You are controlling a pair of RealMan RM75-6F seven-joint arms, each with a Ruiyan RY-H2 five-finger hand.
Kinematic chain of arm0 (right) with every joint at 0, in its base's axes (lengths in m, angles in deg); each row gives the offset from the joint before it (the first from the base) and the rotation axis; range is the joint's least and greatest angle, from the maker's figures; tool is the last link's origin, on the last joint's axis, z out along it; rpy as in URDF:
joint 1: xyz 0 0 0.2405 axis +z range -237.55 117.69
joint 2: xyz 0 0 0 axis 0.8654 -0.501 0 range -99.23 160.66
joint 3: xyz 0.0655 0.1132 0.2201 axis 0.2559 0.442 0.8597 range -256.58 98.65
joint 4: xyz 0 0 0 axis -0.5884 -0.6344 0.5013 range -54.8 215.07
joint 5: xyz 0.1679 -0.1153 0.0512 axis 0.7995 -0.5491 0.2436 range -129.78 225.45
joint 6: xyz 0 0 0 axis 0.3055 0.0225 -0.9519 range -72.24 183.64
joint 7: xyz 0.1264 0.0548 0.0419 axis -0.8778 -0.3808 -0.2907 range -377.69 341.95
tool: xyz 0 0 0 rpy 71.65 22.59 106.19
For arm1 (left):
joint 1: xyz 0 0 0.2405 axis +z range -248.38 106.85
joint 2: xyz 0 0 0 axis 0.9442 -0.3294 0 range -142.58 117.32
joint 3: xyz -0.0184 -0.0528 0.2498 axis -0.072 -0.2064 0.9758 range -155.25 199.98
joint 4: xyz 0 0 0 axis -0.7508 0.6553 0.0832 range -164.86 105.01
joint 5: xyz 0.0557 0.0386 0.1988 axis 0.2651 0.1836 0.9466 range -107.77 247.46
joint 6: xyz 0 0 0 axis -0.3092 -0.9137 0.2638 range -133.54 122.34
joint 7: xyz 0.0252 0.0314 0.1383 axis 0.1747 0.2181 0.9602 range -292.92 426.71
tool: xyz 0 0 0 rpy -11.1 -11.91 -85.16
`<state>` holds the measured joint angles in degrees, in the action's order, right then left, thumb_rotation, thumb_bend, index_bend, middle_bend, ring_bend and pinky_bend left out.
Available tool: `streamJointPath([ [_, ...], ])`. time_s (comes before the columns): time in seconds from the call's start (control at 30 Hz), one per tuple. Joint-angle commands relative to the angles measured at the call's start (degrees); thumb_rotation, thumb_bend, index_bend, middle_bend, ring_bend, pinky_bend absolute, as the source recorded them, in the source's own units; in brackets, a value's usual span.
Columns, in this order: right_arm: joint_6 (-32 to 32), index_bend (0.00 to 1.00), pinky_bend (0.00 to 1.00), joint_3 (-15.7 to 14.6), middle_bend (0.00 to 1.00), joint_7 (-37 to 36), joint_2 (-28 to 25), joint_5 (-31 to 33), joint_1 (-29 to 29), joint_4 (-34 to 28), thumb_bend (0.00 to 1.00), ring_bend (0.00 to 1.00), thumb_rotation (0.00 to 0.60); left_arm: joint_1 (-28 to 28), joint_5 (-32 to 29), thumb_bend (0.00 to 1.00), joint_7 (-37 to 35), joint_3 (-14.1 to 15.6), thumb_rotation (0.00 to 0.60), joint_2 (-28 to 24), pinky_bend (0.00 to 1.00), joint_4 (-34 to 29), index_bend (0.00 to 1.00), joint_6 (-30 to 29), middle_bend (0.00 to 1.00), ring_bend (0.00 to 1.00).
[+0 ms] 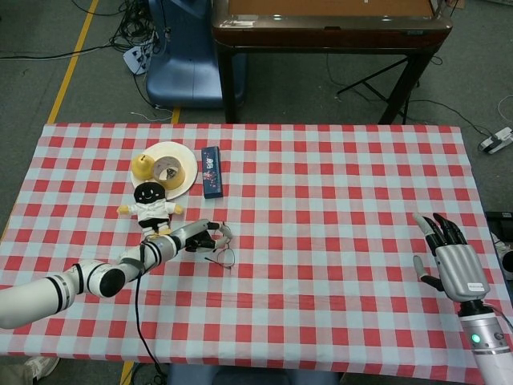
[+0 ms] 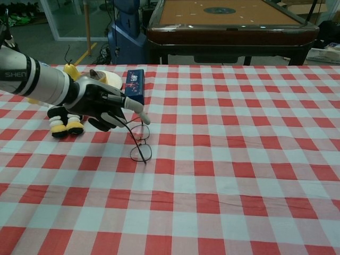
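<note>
The left hand (image 2: 109, 109) reaches over the glasses (image 2: 139, 141) with fingers apart, grasping nothing, while the right hand (image 1: 449, 258) hangs released, fingers spread.

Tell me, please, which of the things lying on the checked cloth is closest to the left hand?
The eyeglasses: the left hand reaches over their raised temple arm, while the plush doll and the blue box lie farther off.

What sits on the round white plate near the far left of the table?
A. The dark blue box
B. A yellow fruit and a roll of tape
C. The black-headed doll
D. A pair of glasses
B: in the head view the plate carries a yellow fruit and a roll of tape; the glasses, doll and dark blue box lie on the tablecloth beside it.
</note>
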<state>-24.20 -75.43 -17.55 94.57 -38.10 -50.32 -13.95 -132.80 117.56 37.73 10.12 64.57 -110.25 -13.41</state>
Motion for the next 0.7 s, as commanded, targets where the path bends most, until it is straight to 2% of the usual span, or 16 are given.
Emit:
streamJointPath([
  [0.03,0.1,0.0,0.08,0.0,0.13,-0.1,0.1,-0.1,0.1,0.1,0.44,0.0,0.6,-0.9,-0.8,0.47,0.4,1.6,0.329,0.1,0.95,0.0,0.33,-0.3,0.95,0.95],
  [0.27,0.0,0.0,0.08,0.0,0.13,-0.1,0.1,-0.3,0.1,0.1,0.44,0.0,0.6,-2.7,-2.5,0.47,0.7,4.5,0.328,0.8,0.95,0.2,0.32,0.2,0.95,0.95],
  [0.43,-0.3,0.0,0.08,0.0,0.13,-0.2,0.0,-0.3,-0.2,0.0,0.44,0.0,0.6,-3.5,-3.3,0.47,0.7,5.4,0.33,0.9,0.95,0.1,0.32,0.1,0.95,0.95],
  [0.5,-0.4,0.0,0.08,-0.1,0.13,-0.2,0.0,-0.3,-0.2,0.0,0.44,0.0,0.6,-3.2,-3.6,0.47,0.4,4.9,0.335,0.7,0.95,-0.6,0.31,-0.6,0.95,0.95],
  [0.7,-0.7,0.0,0.08,-0.1,0.13,-0.4,-0.1,-0.6,-0.3,0.0,0.44,0.0,0.6,2.3,-2.0,0.47,-0.6,-0.2,0.355,-2.5,0.95,-5.6,0.27,-9.5,0.95,0.94],
])
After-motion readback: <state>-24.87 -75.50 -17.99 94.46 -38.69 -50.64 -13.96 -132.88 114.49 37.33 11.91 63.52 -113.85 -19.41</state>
